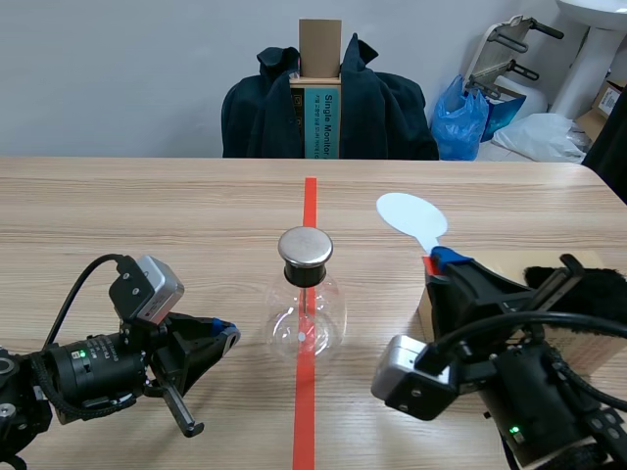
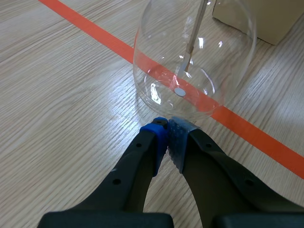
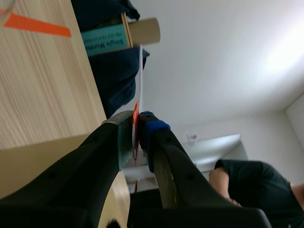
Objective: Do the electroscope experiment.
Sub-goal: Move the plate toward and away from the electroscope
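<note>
Scene view: glass flask point(image 1: 308, 318) stands midway between both arms.
Left gripper point(image 2: 167, 129): clenched on nothing, tips just beside the flask's base, parked I'd say.
Right gripper point(image 3: 137, 124): pinching the white paddle point(image 1: 411, 217) by its handle, raised off to the side of the metal cap point(image 1: 306, 247), likely ready to carry charge across.

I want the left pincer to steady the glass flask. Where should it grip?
Take the dark neck just under the metal cap, coming level from where the left pincer sits; the flask has a round bulb, likely too wide and slick.
</note>
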Motion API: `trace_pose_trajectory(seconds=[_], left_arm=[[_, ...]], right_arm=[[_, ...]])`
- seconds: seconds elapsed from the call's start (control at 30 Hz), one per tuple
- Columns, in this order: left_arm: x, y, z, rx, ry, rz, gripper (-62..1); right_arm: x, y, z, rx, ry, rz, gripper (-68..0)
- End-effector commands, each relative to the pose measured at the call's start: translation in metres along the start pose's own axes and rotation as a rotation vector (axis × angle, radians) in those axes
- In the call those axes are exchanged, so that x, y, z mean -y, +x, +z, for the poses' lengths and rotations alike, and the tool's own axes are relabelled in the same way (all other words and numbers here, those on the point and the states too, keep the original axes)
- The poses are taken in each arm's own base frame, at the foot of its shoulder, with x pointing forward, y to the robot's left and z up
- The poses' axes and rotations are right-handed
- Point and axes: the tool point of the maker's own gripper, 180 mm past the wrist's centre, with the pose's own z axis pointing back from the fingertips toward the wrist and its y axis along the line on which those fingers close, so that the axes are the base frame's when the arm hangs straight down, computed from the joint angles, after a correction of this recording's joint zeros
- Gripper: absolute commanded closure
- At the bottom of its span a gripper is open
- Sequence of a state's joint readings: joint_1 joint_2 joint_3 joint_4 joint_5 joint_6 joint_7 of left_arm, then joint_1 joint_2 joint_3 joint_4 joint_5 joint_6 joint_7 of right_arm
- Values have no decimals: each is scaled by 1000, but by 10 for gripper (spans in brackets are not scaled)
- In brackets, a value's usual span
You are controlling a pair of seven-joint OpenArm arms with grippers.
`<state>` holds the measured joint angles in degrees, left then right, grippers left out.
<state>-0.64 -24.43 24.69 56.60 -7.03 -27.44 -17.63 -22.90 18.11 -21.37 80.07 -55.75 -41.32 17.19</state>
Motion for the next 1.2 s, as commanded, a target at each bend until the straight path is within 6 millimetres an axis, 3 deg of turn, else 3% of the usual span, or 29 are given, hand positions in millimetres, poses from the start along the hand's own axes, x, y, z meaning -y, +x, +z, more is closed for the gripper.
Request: trace_pose_trajectory(seconds=[0.0,0.17,0.43,0.57,0.77,0.9,1.03,1.17], left_arm=[[2,12,-4,42,-5,0,-27],[2,12,-4,42,-5,0,-27],[2,12,-4,42,-5,0,-27],[2,12,-4,42,-5,0,-27],[3,10,-1,36,-9,3,-27],[9,15,16,56,-10,14,-27],[28,34,45,84,-47,-21,-27],[48,68,78,141,-75,-38,-28]], right_arm=[[29,-8,-3,-7,-82,22,-8],[72,-18,3,-43,-164,16,-8],[167,-33,19,-78,-346,62,-8],[198,-43,30,-113,-401,104,-8],[213,-64,45,-173,-403,149,-8],[219,-78,55,-219,-403,148,-9],[224,-88,62,-256,-413,141,-9],[234,-99,67,-293,-441,134,-9]])
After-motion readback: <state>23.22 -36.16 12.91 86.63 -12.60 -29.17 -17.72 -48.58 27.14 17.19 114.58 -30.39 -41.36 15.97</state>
